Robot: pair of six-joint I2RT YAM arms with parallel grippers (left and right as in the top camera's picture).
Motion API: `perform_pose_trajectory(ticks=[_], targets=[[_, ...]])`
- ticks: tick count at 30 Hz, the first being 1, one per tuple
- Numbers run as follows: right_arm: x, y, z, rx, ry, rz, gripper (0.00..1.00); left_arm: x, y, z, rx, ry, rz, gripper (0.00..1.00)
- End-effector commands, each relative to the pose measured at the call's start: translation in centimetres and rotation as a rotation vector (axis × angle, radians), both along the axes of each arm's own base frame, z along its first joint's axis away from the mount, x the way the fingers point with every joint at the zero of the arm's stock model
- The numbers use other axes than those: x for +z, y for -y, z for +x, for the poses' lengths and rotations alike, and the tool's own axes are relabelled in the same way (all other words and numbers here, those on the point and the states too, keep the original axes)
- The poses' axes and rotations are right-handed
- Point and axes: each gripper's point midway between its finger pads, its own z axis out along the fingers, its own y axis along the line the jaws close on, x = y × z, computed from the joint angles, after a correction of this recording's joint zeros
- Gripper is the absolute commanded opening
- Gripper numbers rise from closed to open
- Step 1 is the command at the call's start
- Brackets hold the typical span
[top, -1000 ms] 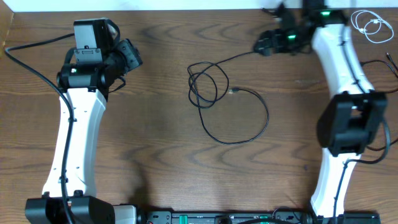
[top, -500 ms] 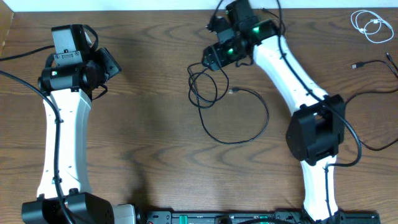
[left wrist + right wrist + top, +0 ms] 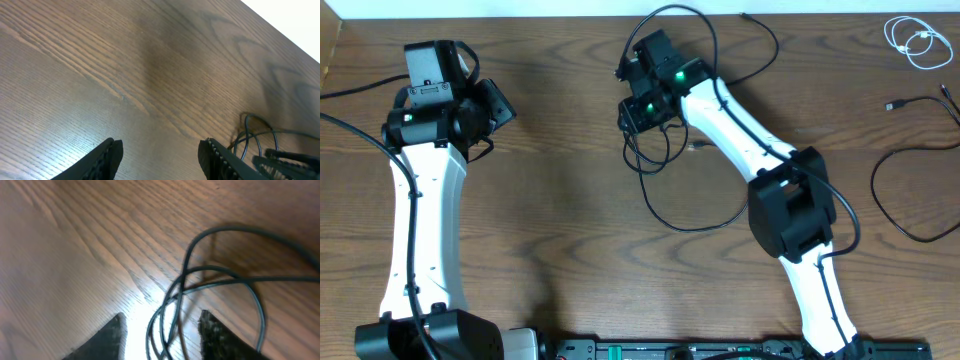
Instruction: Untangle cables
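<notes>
A tangled black cable [image 3: 665, 150] lies in loops at the table's middle, with a wide loop [image 3: 738, 205] trailing toward the front. My right gripper [image 3: 632, 110] is down over the upper left of the tangle. In the right wrist view several black strands [image 3: 220, 230] run between the right gripper's [image 3: 162, 330] fingers, which stand apart without pinching them. My left gripper [image 3: 505, 105] hovers at the far left, open and empty [image 3: 160, 155], with the tangle [image 3: 250, 135] off to its right. A white cable [image 3: 915, 40] is coiled at the back right corner.
Another black cable [image 3: 905, 205] curves along the right edge, with a plug end [image 3: 892, 104] near it. A thick black wire [image 3: 350, 90] runs off to the left from the left arm. Bare wood lies between the left arm and the tangle.
My right arm swung from the back right corner leftward onto the tangle, and its jaws narrowed around the strands. The left arm shifted slightly left early on, then stayed still.
</notes>
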Motion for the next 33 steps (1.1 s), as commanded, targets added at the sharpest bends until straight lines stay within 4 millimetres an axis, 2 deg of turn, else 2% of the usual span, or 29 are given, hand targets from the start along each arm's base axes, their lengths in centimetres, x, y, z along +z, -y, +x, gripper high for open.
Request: perform_pose_trajectory(ticks=[1,6,15,20,23,25,26,29,32,33], targets=[[-1.7,-0.6,-0.2,-0.094,-0.049,-0.026,0.31,0.1,-0.3,-0.1,0.003,-0.003,0.019,0.55],[-3.8,-0.6,0.0,-0.158,-0.080,-0.049,0.25,0.0,-0.3,-0.2,0.003,-0.004,0.019,0.55],[-4.6,-1.1,0.6,-0.167,-0.064,-0.036,0.24,-0.1,-0.3,-0.3,0.002,-0.011,0.017,0.55],[-6.3,-0.9,0.5,-0.173,-0.074,-0.067,0.23,-0.3,-0.2,-0.7,0.002,-0.028,0.015,0.55],[-6.5,-0.9,0.4,-0.178,-0.080,-0.067,0.16,-0.3,-0.2,-0.7,0.002,-0.028,0.015,0.54],[-6.5,-1.0,0.5,-0.177,-0.077,-0.064,0.05,-0.3,-0.2,-0.7,0.002,-0.028,0.014,0.54],[-6.3,-1.1,0.5,-0.175,-0.077,-0.058,0.01,-0.3,-0.2,-0.7,0.002,-0.028,0.014,0.54],[-5.0,-1.3,0.8,-0.159,-0.070,-0.020,0.01,-0.3,-0.1,-0.6,-0.003,-0.028,0.008,0.54],[-0.8,-1.4,1.6,-0.122,-0.035,0.070,0.01,-0.3,0.8,-0.5,-0.033,-0.020,-0.034,0.54],[1.1,-1.4,1.9,-0.100,-0.015,0.110,0.01,-0.3,1.2,-0.5,-0.044,-0.019,-0.046,0.54]])
